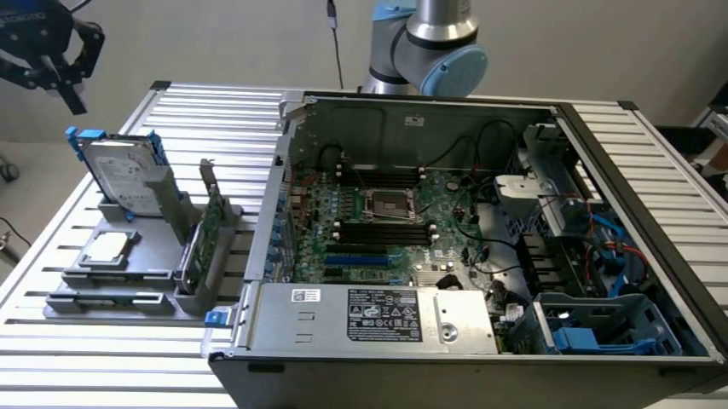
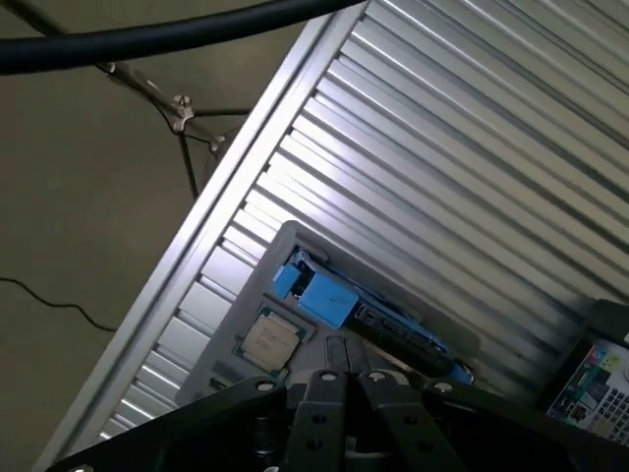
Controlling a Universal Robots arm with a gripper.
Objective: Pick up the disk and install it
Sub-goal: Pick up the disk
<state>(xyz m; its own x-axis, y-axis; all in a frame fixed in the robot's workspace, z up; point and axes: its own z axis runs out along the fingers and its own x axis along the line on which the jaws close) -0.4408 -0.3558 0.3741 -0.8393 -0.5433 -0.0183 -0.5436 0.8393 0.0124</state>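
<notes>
Hand closed, empty, well apart from upright disk, exterior view taking in open computer case

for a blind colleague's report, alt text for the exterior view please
An empty, shut pincer hangs above, clear of the disk standing in its grey holder on a slatted metal table. To the exterior view's right lies an open computer case.

Claw cut off at edge; disk label unreadable.
</notes>
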